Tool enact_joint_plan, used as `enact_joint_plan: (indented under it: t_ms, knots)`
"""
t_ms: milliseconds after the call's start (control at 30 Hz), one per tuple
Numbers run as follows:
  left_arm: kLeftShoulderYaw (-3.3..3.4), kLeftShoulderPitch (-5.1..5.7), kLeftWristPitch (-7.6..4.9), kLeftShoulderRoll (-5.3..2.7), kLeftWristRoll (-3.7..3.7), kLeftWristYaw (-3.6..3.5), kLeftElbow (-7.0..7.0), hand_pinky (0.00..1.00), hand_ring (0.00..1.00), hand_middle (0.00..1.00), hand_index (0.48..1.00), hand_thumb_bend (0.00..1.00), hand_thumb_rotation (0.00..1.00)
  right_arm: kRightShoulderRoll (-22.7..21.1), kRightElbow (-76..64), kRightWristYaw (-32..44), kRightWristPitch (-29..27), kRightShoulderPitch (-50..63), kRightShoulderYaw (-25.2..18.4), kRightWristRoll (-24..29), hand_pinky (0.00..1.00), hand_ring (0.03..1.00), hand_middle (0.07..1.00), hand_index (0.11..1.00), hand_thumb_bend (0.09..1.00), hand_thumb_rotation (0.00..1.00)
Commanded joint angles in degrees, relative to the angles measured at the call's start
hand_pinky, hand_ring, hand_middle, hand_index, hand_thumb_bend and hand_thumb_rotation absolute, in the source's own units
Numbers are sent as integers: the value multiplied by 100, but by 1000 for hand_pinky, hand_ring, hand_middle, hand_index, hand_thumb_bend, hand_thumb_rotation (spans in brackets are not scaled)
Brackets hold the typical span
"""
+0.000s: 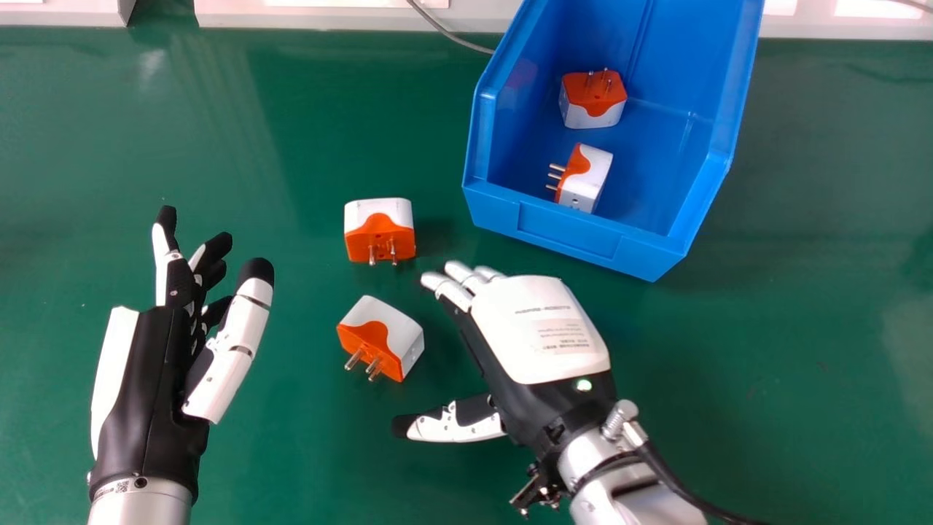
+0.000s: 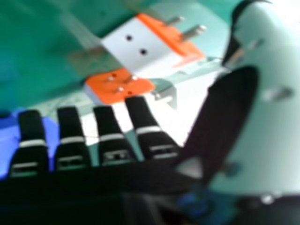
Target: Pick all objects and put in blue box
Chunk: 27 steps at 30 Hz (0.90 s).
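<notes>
our right hand [image 1: 539, 328] is free, its fingers loosely extended beside the nearer plug [image 1: 383, 335] on the green table [image 1: 291, 467]. we should bring thumb and fingers to opposite sides of that plug, clear of its pins [image 1: 354, 359], and squeeze gently before lifting towards the blue box [image 1: 568, 233]. our left hand [image 1: 157, 364] is relaxed, at the head view's left.

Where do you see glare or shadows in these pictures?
Head view: a pale glare spot towards the upper left of the green table, and a soft, dim shadow beside the loose adapter nearer the blue box. Right hand view: a glaring white patch just beyond the right hand's fingers.
</notes>
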Motion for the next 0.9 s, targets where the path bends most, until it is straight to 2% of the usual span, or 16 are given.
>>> enact_joint_plan:
  t_ms: [0, 300, 533, 867]
  knots:
    - [6, -15, -144, 3, 36, 52, -43, 889, 948, 944, 952, 325, 735, 152, 177, -166, 9, -235, 30, -45, 760, 810, 832, 773, 544, 491]
    - [3, -8, -140, 10, 49, 65, -46, 890, 949, 945, 952, 324, 740, 358, 1113, -337, -19, -802, 106, 43, 715, 786, 802, 751, 522, 458]
    - [-31, 45, -98, -4, 73, 88, -138, 889, 948, 945, 952, 322, 742, 521, 1806, -424, 1, -1294, 183, 75, 684, 751, 776, 727, 516, 491]
    - [-75, 91, -30, -29, 110, 97, -237, 889, 948, 945, 952, 320, 741, 602, 1992, -347, 69, -1582, 292, 82, 661, 734, 765, 718, 503, 524]
